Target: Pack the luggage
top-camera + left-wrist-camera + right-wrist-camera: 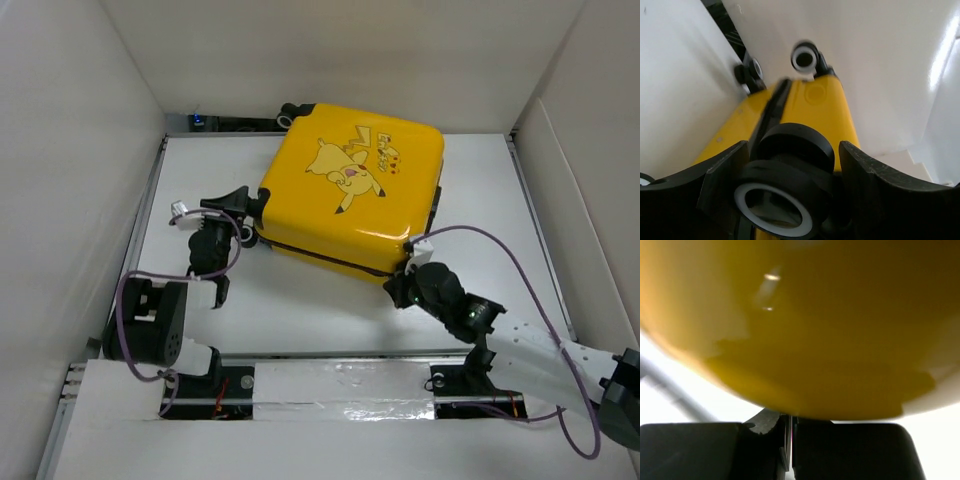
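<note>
The luggage [350,190], a yellow hard-shell case with a Pikachu print, lies closed and flat on the white table, turned slightly. My left gripper [243,215] is at its left corner, its two black fingers either side of a black double wheel [790,170] and closed on it. The yellow shell [820,110] runs away behind the wheel. My right gripper [408,285] is shut with nothing held, its tips [790,425] tucked low against the near right corner, and the yellow shell [805,330] fills that view.
White walls box the table in on three sides. Two more wheels [805,56] [751,72] stick out at the case's far end near the back wall. A taped strip [340,385] runs along the front edge between the arm bases. Purple cables loop beside both arms.
</note>
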`<state>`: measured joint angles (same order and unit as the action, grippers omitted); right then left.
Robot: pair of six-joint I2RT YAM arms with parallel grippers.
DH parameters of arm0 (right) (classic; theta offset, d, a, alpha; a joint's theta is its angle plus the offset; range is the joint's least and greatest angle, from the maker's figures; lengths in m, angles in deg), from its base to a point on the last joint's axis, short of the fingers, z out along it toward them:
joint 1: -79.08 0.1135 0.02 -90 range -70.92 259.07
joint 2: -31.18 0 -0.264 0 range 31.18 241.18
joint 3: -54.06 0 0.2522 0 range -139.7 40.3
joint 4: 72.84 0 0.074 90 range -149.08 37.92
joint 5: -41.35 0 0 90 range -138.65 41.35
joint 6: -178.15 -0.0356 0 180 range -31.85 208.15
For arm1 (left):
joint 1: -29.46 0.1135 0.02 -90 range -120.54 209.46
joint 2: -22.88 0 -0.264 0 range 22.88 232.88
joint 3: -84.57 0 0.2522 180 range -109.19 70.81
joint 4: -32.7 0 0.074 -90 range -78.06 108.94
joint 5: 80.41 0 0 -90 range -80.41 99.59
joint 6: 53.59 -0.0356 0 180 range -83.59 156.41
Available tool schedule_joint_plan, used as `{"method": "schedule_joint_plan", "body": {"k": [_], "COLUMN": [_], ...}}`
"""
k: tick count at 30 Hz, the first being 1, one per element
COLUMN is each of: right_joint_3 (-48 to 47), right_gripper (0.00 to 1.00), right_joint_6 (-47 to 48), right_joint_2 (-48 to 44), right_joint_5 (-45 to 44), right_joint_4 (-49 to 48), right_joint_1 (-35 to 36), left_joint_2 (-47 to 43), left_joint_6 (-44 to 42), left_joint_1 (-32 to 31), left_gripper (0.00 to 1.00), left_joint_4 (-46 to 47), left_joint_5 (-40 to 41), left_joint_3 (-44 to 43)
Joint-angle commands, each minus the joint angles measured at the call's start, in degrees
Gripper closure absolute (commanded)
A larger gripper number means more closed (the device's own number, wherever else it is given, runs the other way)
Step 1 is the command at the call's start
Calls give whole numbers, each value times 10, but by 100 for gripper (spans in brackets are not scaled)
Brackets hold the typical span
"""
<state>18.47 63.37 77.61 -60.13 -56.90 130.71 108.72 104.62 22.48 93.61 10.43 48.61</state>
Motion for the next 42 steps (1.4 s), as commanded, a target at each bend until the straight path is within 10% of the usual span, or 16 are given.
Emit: {"method": "schedule_joint_plan", "body": {"k": [1, 7, 13, 22, 28, 42], "right_joint_3": [-81, -77, -105, -77, -53, -44], "right_gripper": [100, 100, 100, 100, 100, 100], "right_joint_6": [59, 47, 25, 31, 49, 42], "right_joint_2": [38, 95, 269, 110, 24, -35], "right_joint_5": [12, 33, 18, -130, -36, 93], "right_joint_4": [-158, -226, -311, -171, -162, -121], "right_joint_1": [-68, -29, 158, 167, 44, 9], "left_joint_2": [-68, -214, -269, -338, -352, -61], "left_joint_6": [-99, -146, -178, -182, -226, -178], "left_joint_1": [-100, -260, -355, -316, -243, -197], "left_gripper": [100, 100, 100, 100, 100, 100], "left_joint_4": [87, -65, -155, -250, -289, -82], "left_joint_5": [-146, -69, -30, -2, 62, -31], "left_joint_3": [93, 97, 30, 71, 109, 115]}}
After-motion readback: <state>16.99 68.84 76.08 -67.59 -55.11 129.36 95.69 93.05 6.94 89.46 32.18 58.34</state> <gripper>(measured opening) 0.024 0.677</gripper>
